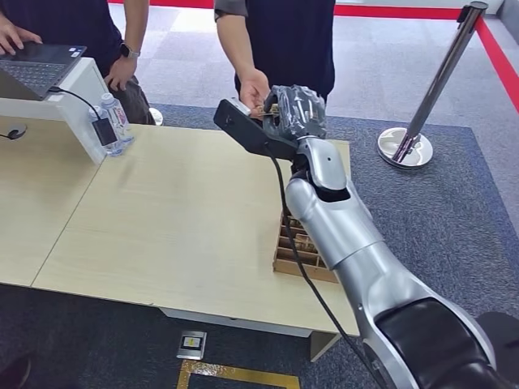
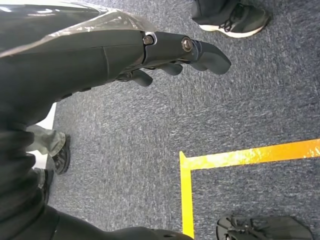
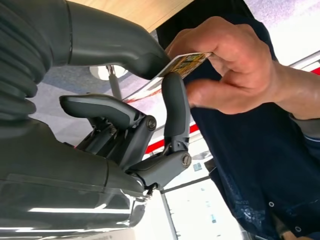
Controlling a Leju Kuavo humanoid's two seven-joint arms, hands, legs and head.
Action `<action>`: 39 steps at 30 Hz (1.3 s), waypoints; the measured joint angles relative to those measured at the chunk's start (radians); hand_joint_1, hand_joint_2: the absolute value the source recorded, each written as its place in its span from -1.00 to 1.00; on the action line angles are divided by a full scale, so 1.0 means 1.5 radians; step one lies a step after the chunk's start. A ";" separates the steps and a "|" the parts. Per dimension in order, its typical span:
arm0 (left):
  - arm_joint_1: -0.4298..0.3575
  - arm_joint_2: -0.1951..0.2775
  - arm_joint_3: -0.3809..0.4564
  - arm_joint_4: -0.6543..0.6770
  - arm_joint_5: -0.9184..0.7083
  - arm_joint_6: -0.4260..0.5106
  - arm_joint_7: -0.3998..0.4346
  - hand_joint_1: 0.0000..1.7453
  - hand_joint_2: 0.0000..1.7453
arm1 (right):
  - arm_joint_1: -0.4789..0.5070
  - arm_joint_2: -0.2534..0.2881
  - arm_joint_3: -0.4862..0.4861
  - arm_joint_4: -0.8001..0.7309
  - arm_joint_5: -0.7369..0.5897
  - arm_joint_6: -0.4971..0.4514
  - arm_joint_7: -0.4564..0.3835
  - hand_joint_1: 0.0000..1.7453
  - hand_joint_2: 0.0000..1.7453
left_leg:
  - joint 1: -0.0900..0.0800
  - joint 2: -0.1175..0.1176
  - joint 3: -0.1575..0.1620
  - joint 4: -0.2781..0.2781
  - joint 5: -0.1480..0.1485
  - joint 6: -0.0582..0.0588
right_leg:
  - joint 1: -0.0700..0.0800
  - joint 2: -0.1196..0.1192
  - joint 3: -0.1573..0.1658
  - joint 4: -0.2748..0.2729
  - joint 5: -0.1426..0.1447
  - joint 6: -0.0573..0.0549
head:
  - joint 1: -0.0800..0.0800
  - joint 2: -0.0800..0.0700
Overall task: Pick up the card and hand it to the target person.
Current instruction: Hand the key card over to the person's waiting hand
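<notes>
Nearest, the left robot hand (image 2: 170, 55) is seen hanging over the carpet, its fingers loosely extended and apart, with nothing held. Above the counter (image 1: 165, 211), the right arm is stretched out past a cardboard tray (image 1: 300, 247) that sits at the counter's right-hand edge. Beyond the counter's far edge, the right robot hand (image 1: 293, 109) is raised towards a person, and the card (image 3: 181, 65) is pinched between its thumb and a finger. The person's hand (image 3: 226, 65) is closed on the far end of the same card, so the card is gripped from both sides at once.

The pick-up is judged to be done and the carry across the counter complete; the handover itself is under way. What is left appears to be the release: the pinch must be loosened so that the card can be taken away.

At the far left of the counter, a laptop (image 1: 40, 65) and a water bottle (image 1: 116, 117) are seen.
</notes>
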 joint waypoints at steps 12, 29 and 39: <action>0.000 0.000 0.001 0.000 0.011 0.002 -0.003 -1.00 1.00 | -0.017 0.014 -0.003 0.063 0.004 0.004 0.000 0.78 1.00 | 0.000 0.000 0.000 0.000 0.000 0.000 | 0.000 0.000 0.000 0.000 0.000 0.000 | 0.000 0.000; 0.000 0.000 0.001 0.000 0.016 0.002 -0.003 -1.00 1.00 | -0.020 0.020 -0.003 0.076 -0.003 -0.034 -0.014 -1.00 -1.00 | 0.000 0.000 0.000 0.000 0.000 0.000 | 0.000 0.000 0.000 0.000 0.000 0.000 | 0.000 0.000; 0.000 0.000 0.001 0.000 0.017 -0.002 0.000 -1.00 1.00 | -0.009 0.006 -0.003 0.052 0.018 -0.057 -0.022 -1.00 -1.00 | 0.000 0.000 0.000 0.000 0.000 0.000 | 0.000 0.000 0.000 0.000 0.000 0.000 | 0.000 0.000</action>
